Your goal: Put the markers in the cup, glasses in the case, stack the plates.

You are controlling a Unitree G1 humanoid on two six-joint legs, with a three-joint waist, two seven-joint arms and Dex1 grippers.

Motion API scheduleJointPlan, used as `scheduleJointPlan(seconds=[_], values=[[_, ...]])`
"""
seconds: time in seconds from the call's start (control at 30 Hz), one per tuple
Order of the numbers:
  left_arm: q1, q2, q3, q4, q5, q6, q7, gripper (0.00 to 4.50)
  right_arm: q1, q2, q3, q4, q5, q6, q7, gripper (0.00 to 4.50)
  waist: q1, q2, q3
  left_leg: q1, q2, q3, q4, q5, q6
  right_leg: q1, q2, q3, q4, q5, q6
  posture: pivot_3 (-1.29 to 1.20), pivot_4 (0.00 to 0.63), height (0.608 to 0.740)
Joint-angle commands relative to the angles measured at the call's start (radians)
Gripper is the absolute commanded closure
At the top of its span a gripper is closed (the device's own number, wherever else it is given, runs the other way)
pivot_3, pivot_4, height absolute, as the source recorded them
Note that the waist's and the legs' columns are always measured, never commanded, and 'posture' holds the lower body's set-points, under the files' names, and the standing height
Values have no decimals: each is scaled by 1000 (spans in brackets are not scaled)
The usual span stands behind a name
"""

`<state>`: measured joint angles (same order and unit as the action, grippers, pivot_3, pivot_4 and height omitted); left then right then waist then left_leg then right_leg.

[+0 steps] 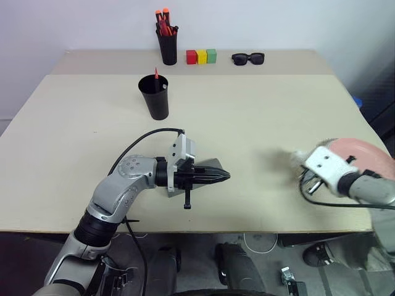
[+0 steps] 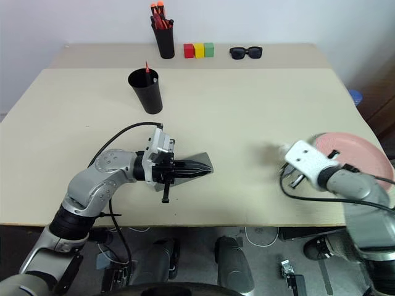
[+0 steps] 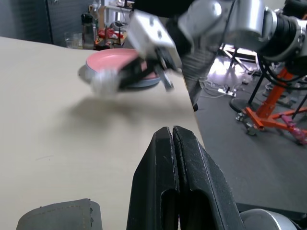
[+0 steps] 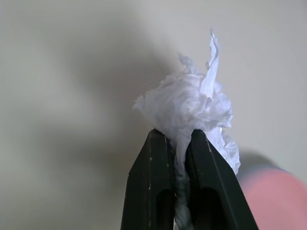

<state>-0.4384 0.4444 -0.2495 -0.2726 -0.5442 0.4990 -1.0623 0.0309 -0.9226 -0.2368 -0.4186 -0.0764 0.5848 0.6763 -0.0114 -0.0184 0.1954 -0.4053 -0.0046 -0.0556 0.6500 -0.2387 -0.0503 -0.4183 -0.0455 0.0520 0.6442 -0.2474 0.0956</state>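
Right wrist view: your right gripper point(image 4: 184, 139) has its fingers pressed together on a crumpled white tissue point(image 4: 192, 103), held above the table point(image 4: 72, 96). From the head views, this gripper point(image 2: 285, 151) sits near the table's right edge, just beside the pink plate point(image 2: 358, 151), which lies at that edge toward the near corner. In the left wrist view the pink plate point(image 3: 115, 60) rests on a grey-blue plate point(image 3: 144, 82), with its rim showing beneath. Your left gripper point(image 1: 225, 176) points level toward the right, over the middle of the table near the front edge, fingers closed with nothing between them. Under it lies the grey case point(image 1: 207, 165); whether they touch you cannot tell. The cup point(image 1: 154, 95) stands upright left of centre, toward the far edge, with a red marker point(image 1: 157, 73) tip rising from it. Along the far edge stand a pen holder point(image 1: 167, 46), three coloured blocks point(image 1: 202, 57) and sunglasses point(image 1: 248, 58).
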Motion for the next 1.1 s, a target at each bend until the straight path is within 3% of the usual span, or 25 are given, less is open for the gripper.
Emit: scheduleJointPlan(seconds=[0.03,0.2,0.3,0.47,0.67,0.9,1.1], values=[[-10,-4,14,-2,-9,-14,-14,4500,22,-42,-139,38,-33,1,-28,4463,0,0,0,0,0,0,0,0,0,0,0,0,0,0,0,0,150,740],[-26,-25,1,34,6,-35,-24,4500,84,-72,-160,151,-89,-19,-59,4463,-1,0,0,0,0,0,0,0,0,0,0,0,0,0,0,0,150,740],[-35,-32,8,40,12,-41,-23,4500,77,-67,-163,178,-85,-20,-63,3376,-6,0,0,0,0,1,0,0,0,0,0,0,0,0,0,0,150,740],[-18,-19,29,26,14,-47,-13,4500,47,-74,-159,179,-72,-88,-57,950,-7,1,0,1,0,1,0,0,0,0,1,0,1,0,0,0,150,740],[1,11,99,40,36,-75,50,4500,-55,-47,-152,145,50,-146,18,950,-7,1,0,1,0,1,0,0,0,0,1,0,1,0,0,0,150,740],[112,153,339,103,110,-129,188,4500,-257,106,-65,117,309,-96,102,950,-14,0,0,2,1,0,-2,0,0,0,1,0,1,0,1,0,150,740],[262,246,500,105,142,-165,254,4500,-359,187,49,220,352,-131,142,950,-2,0,0,1,2,0,-2,0,0,0,-1,0,0,0,0,0,150,740]])
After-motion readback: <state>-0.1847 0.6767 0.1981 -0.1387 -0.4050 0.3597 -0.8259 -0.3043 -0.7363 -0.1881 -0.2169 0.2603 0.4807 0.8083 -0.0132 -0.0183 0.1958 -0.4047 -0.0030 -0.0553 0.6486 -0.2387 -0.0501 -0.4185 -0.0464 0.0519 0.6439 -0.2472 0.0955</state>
